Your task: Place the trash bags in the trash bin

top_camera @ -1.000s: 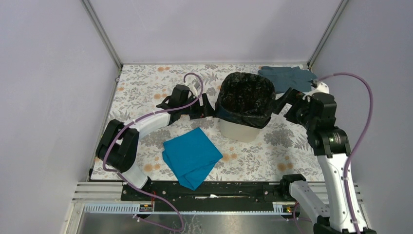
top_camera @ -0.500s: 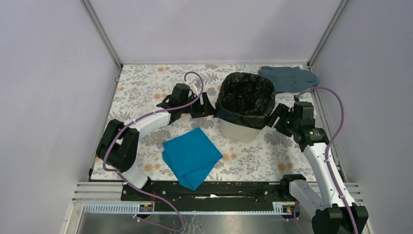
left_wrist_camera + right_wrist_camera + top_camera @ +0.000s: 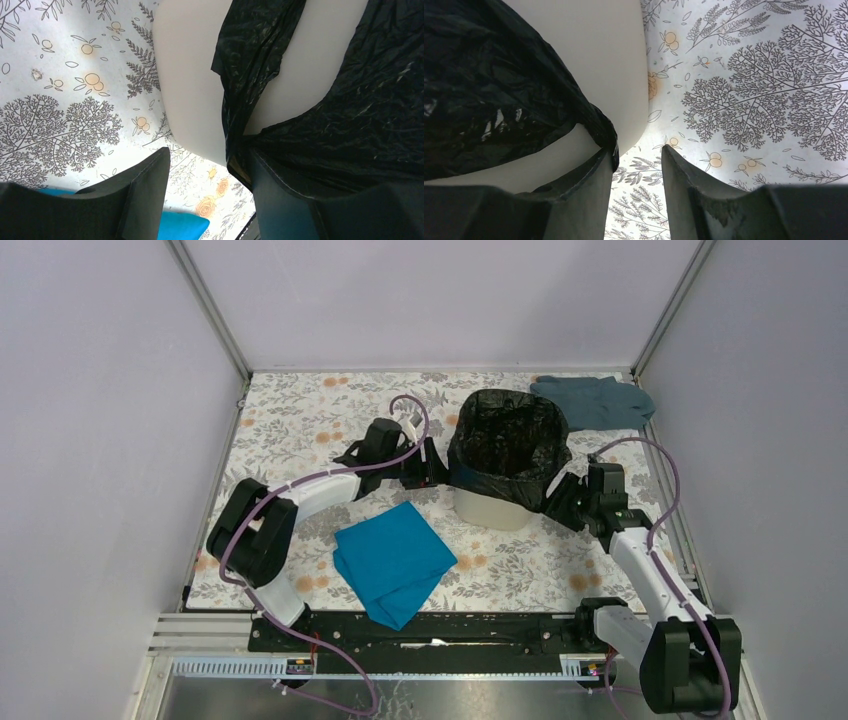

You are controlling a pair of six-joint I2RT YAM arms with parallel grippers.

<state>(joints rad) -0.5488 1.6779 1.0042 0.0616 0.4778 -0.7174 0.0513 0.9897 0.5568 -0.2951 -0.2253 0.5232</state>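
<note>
1. Both flanks of the trash bin [image 3: 488, 510] are covered; it stands upright just right of centre in the top view on the bench [image 3: 300, 420], with the left end effector [image 3: 207, 155] against its left side and the right end effector [image 3: 636, 150] low at its lower right.
2. The trash bag [image 3: 505, 440] sits inside the bin, mouth spread wide; its hem is folded out over the rim and hangs part-way down the cream wall.
3. The key relation is hem to fingertip; in the left wrist view the film drops from the upper right of the frame to the inner face of the right-hand jaw; in the right wrist view it curls at the tip of the left-hand jaw.
4. The left end effector is released, jaws well apart with bare bench between them; it grasps nothing.
5. The right end effector is also released, with a narrower gap; the hem touches one jaw and is not pinched.
6. The left arm reaches in from the lower left with a bent elbow; the right arm is folded low, wrist near the bench, pointing up-left.
7. The bin's axis is vertical, so any tidying pull probably runs down the wall; each arm is nearest its own side.
</note>
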